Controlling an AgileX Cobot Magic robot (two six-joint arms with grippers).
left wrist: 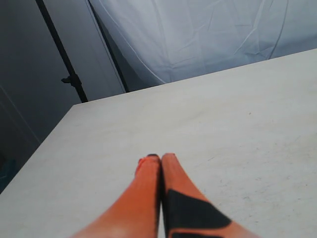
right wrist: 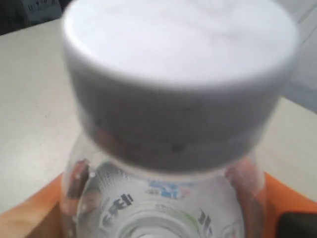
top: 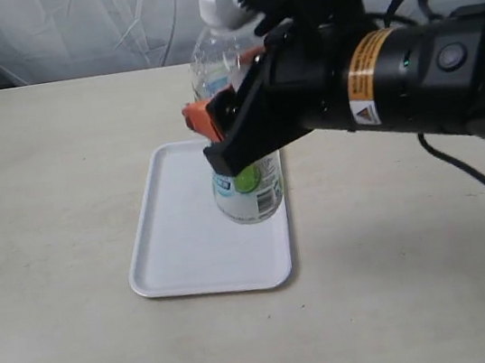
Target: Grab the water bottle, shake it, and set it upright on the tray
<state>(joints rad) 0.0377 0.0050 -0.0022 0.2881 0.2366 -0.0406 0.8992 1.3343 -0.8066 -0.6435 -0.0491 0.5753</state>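
Gripping the water bottle (top: 248,190) around its middle, the right pincer (top: 211,140) reaches in from the right side of the exterior view, an orange finger (top: 199,117) on the far side of the bottle and a black-backed finger across the near side, so it is clenched on the bottle. Bottle is upright, white cap (top: 223,0) on top, label with a green mark facing the camera low down. Its base hangs well above the tray (top: 200,233) surface, seen against the right part of the tray close to the right rim. Tray is white, rounded corners, lying flat on the pale counter (top: 41,175). Right arm (top: 418,73) is black with a yellow sticker (top: 364,77), and a black cable (top: 470,175) trails off it over the counter. Right wrist view is very close and blurred: cap (right wrist: 181,59) fills the frame, clear bottle shoulder (right wrist: 163,198) below it, orange fingers (right wrist: 29,218) on both sides of the bottle. Left wrist view: left pincer (left wrist: 159,157) has its two orange fingers pressed together with nothing between them, so clenched and empty, over bare counter (left wrist: 237,124). White curtain (left wrist: 198,39) and a dark pole (left wrist: 59,49) stand behind the counter edge.
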